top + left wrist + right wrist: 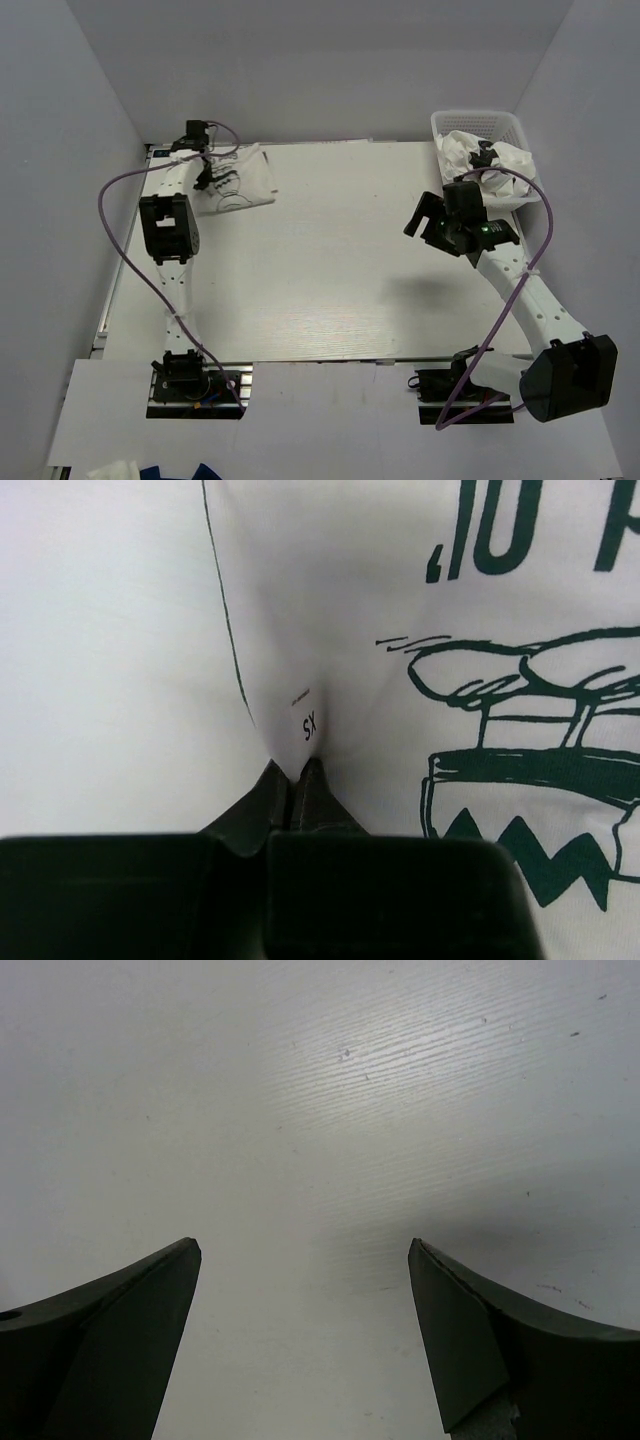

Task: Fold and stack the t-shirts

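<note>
T-shirt [350,590] pinched by left hand [293,768] | right hand [305,1250] spread above table [330,1090]

1. On the white t-shirt [330,600], small black letters near my left gripper [292,772] read "SX" as they stand; the tiny line above them is unreadable.
2. Large dark print on it, cut by the frame edge, reads only "10 P".

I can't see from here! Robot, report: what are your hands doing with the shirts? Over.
Left gripper shut on printed white t-shirt. Right gripper open, empty, above table. More shirts in basket. No obstruction seen.
</note>
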Controlling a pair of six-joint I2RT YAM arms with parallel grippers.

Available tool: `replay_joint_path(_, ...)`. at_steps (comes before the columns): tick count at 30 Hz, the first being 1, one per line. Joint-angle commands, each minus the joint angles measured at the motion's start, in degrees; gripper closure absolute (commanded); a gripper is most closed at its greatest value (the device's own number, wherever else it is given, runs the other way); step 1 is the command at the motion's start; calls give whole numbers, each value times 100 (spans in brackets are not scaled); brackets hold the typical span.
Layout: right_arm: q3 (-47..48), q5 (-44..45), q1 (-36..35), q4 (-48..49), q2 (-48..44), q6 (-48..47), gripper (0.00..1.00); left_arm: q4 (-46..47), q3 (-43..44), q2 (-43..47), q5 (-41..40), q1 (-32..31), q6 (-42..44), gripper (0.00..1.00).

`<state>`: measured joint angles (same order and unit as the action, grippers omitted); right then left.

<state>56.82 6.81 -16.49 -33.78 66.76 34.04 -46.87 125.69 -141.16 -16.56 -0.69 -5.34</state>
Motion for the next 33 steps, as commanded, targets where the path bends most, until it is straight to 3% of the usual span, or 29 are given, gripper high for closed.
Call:
replay_joint_path(1, 426, 224, 40, -14, 126, -73, 10, 239, 534, -51, -664, 358, 726, 100)
replay_joint_path(9, 769, 128, 41, -24, 451, -161, 10, 1539, 755, -157, -1078, 1044, 1623, 100)
replay_joint_path(13, 953, -143, 41, 29, 723, -319, 10, 2216, 922, -289, -1130, 1097, 1967, 100)
replay_joint_path(15, 1181, -223, 23, -41, 890, -407, 10, 2524, 922, -289, -1130, 1097, 1967, 79)
replay_joint_path(16, 1209, -293, 23, -58, 943, -451, 10, 2525, 975, -289, -1200, 1097, 1967, 59)
replay_joint_path(18, 1279, -320, 23, -85, 970, -477, 10, 2525, 975, -149, -1201, 1097, 1967, 47)
replay_joint_path(20, 1227, -408, 23, 28, 892, -495, 10, 2420, 826, 123, -1437, 1097, 1967, 5)
replay_joint_path(23, 1096, -479, 23, 239, 673, -591, 10, 1868, 694, 631, -1561, 1097, 1573, 0)
replay_joint_path(25, 964, -505, 23, 389, 462, -635, 10, 1045, 642, 1019, -1010, 1045, 958, 0)
replay_joint_path(26, 815, -514, 23, 729, 287, -618, 10, 787, 432, 1525, -790, 975, 704, 0)
replay_joint_path(28, 491, -514, 32, 960, 14, -513, 10, 304, -24, 2177, 499, 922, 107, 0)
replay_joint_path(29, 393, -470, 23, 1248, -188, -426, 10, 362, -827, 2572, 878, 852, -183, 0)
replay_joint_path(30, 70, -479, 14, 1347, -286, -399, 10, 589, -1410, 3020, 1404, 799, -526, 0)
replay_joint_path(31, -29, -461, 32, 1435, -487, -355, 10, 922, -2059, 4051, 1836, 659, -886, 0)
replay_joint_path(32, -135, -392, 6, 1688, -689, -337, 10, 1839, -3397, 4610, 2240, 571, -1029, 0)
replay_joint_path(33, -406, -356, 23, 1734, -760, -293, 10, 2266, -4011, 5137, 2697, 492, -1239, 0)
